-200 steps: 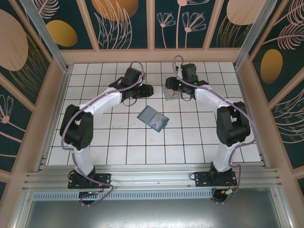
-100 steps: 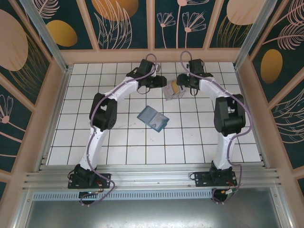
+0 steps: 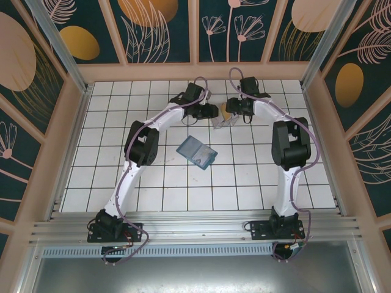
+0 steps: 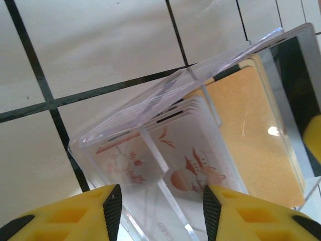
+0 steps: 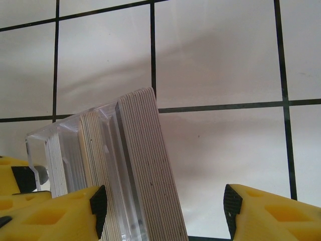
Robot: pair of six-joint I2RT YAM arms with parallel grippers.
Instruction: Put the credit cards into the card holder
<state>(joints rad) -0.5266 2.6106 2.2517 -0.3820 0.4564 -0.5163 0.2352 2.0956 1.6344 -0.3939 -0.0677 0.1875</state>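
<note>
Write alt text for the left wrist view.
A clear plastic rack holding thin cards, pale ones printed in red beside a gold-orange one, sits on a white table with black grid lines. The left pincer's yellow fingertips flank its near end.

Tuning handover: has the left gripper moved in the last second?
Yes. Left gripper went right in the top view, from behind the left end of the wallet to behind its right end.

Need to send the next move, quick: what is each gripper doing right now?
Left gripper: open, jaws either side of the clear card case, contact unclear.
Right gripper: open, holding nothing; the credit cards stand between its jaws.
</note>
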